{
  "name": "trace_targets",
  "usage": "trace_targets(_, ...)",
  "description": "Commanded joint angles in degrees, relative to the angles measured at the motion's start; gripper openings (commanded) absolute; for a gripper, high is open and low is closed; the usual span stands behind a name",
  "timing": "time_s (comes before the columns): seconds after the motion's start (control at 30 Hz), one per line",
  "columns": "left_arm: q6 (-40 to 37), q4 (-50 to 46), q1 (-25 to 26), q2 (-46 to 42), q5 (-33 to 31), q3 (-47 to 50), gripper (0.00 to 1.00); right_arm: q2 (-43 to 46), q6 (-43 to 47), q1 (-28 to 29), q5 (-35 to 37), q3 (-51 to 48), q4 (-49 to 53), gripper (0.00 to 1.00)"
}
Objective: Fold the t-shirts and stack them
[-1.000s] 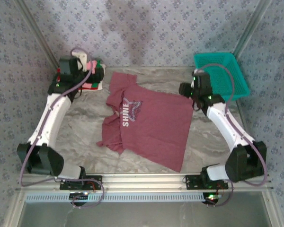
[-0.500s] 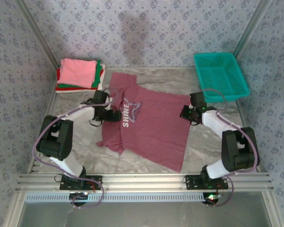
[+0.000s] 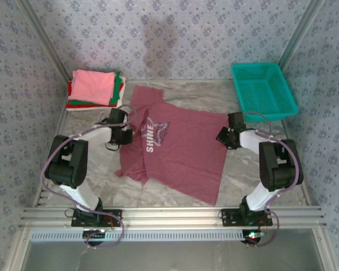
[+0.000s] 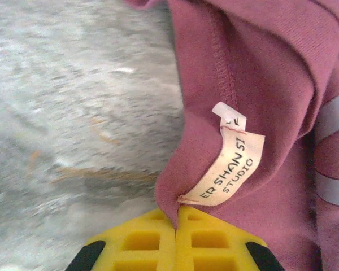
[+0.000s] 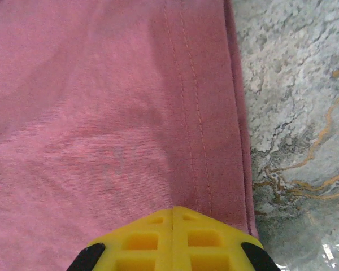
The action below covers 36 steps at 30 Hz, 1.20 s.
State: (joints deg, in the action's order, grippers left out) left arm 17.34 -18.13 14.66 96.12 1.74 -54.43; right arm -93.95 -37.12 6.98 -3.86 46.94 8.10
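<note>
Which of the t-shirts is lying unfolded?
The maroon SHINE t-shirt, spread flat in the middle; the others sit folded in the pink-topped stack at the far left corner.

robot test booth, patterned fabric walls point(image 3: 175, 39), aluminium frame point(image 3: 169, 214)

the t-shirt point(image 3: 178, 149) lies centre, folded stack point(image 3: 95, 88) behind-left, basket point(image 3: 264, 89) behind-right.

Left wrist: I can't read the start of the neck label point(image 4: 229, 169), lost at the seam | table point(image 4: 68, 113) blurred | right wrist: maroon tee point(image 5: 90, 113) runs off frame | top: tees under pink tee point(image 3: 93, 84) mostly covered
</note>
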Motion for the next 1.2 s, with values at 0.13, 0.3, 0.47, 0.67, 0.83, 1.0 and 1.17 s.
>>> trace_targets(0.13, 11.72, -1.69, -10.00, -8.71, 4.33, 6.62, 0.02, -1.04, -3.79, -2.60, 3.44, -0.74, 0.33, 0.00)
trace_targets(0.3, 16.87, 2.21, -17.43, -12.48, 11.94, 12.35, 0.23, -1.34, -2.65, -3.53, 4.60, 0.28, 0.22, 0.00)
trace_targets(0.47, 16.65, -0.44, -17.94, -14.52, 12.06, 11.55, 0.50, -1.25, 0.25, -2.13, 4.47, 5.09, 2.77, 0.00)
trace_targets(0.67, 13.95, -3.83, -13.91, -25.02, 0.75, 8.33, 0.52, 3.19, 5.20, 2.64, 10.76, 12.30, 12.12, 0.00)
trace_targets(0.83, 7.03, -6.08, -6.78, -18.95, 1.93, -2.67, 0.51, 2.93, 7.38, 6.38, 14.64, 16.08, 15.39, 0.00)
trace_targets(1.0, 7.11, -0.43, -5.14, -6.88, 3.30, -8.30, 0.52, -6.63, 6.58, 7.55, 14.92, 22.93, 15.23, 0.00)
trace_targets(1.17, 6.71, 0.22, -6.05, 4.54, 4.98, -16.66, 0.54, -16.66, 3.93, 7.98, 14.24, 31.33, 19.12, 0.00)
